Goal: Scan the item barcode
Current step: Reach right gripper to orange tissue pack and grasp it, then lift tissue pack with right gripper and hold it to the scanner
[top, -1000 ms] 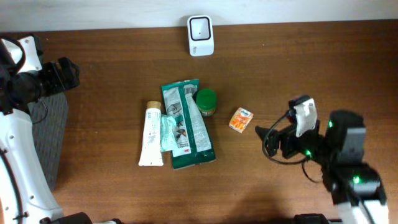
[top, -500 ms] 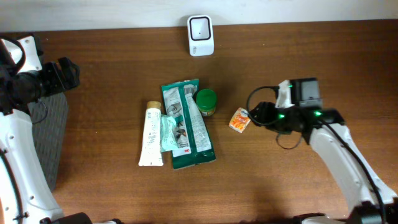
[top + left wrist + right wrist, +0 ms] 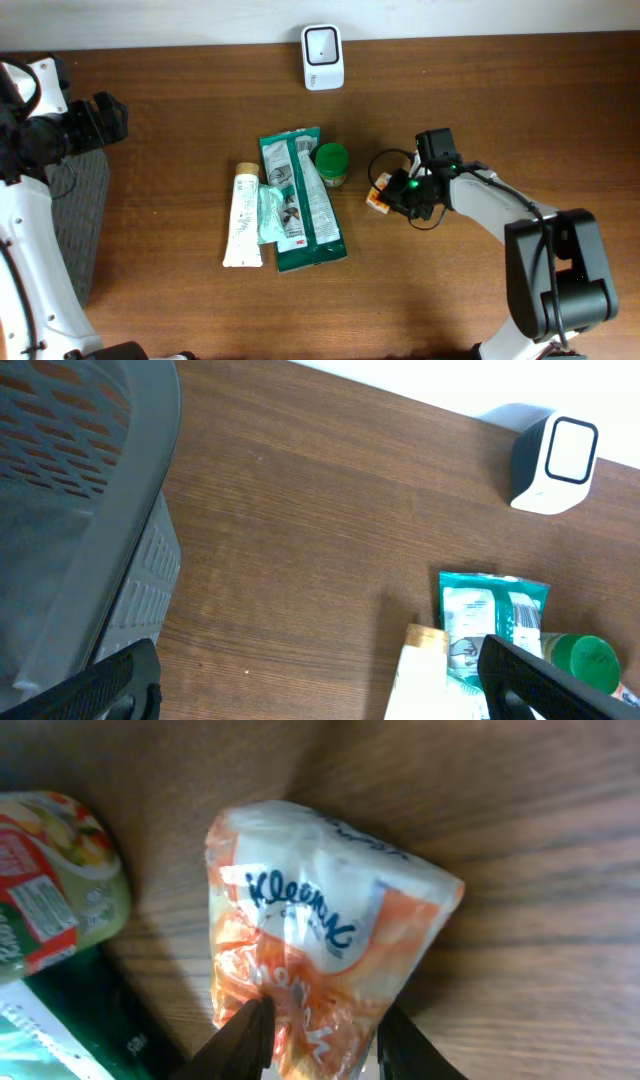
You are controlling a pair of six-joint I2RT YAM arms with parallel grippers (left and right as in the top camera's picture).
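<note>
Your right pincer (image 3: 325, 1035) stood astride the near end of the tissue pack (image 3: 330, 940), with a finger (image 3: 245, 1035) against each side. I could not tell whether the bite was firm. The pack lay flat near the middle of the desk (image 3: 500, 100), just right of the green-lidded jar (image 3: 331, 163) and well apart from the scanner (image 3: 322, 44) at the far edge. Your left pincer (image 3: 320, 685) hung wide open and empty over the left side, beside the grey basket (image 3: 70, 510).

To do this step well, you needed a gentle, square pinch. The pack looked soft and would likely crumple or slip out of a grip at its very end. No barcode showed on the upper face, so it was probably underneath. You would have had to lift cleanly and turn that face to the scanner's window, with the fingers kept off the code.

The desk was dark, flat wood grain. A green pouch (image 3: 300, 200) and a white tube (image 3: 243, 215) lay left of the jar. A pale wall ran behind the far edge.
</note>
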